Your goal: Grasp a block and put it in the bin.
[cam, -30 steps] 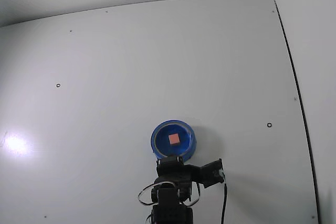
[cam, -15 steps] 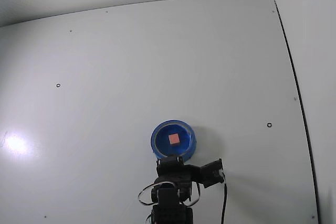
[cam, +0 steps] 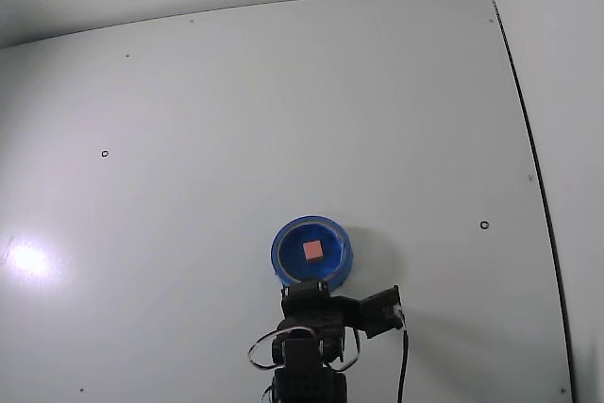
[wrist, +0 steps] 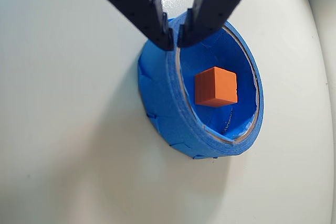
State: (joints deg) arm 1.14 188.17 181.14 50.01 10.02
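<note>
Block (wrist: pixel 216 86) lay inside the blue bin (wrist: pixel 167 113) on its floor, gripper (wrist: pixel 174 39) empty above the near rim, fingers nearly closed, arm cut off by frame edges.

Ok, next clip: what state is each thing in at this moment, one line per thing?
Small orange-red cube: lying inside the bin, free of the end effector.
Round blue bin with taped rim: upright on the white table, holding the cube.
Black two-finger end effector: nearly closed, empty, fingertips by the bin's rim.
</note>
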